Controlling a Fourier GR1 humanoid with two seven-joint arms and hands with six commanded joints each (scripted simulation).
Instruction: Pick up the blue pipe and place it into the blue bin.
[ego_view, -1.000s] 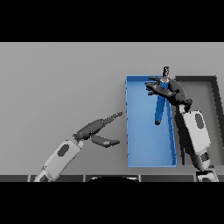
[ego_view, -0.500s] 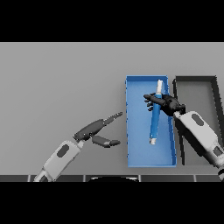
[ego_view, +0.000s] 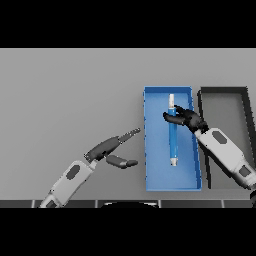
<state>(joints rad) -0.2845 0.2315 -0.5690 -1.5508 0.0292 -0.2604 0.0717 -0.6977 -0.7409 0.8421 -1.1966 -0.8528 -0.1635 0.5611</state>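
The blue pipe (ego_view: 173, 142) lies lengthwise on the floor of the blue bin (ego_view: 158, 172), its white tip toward the far wall. My right hand (ego_view: 186, 118) reaches in over the bin's right wall, and its spread, loosened fingers (ego_view: 168, 118) lie across the pipe's upper part without closing round it. My left hand (ego_view: 106, 148) hovers over the table just left of the bin, with straight fingers pointing at it and the thumb held apart.
A dark grey bin (ego_view: 202, 100) stands directly right of the blue one, and my right forearm (ego_view: 225, 152) passes over it. Bare grey table (ego_view: 70, 95) stretches to the left and back.
The pipe came down from a tilted hold above the bin and now lies straight on its floor. My right hand sank with it and its fingers loosened. The left hand barely moved.
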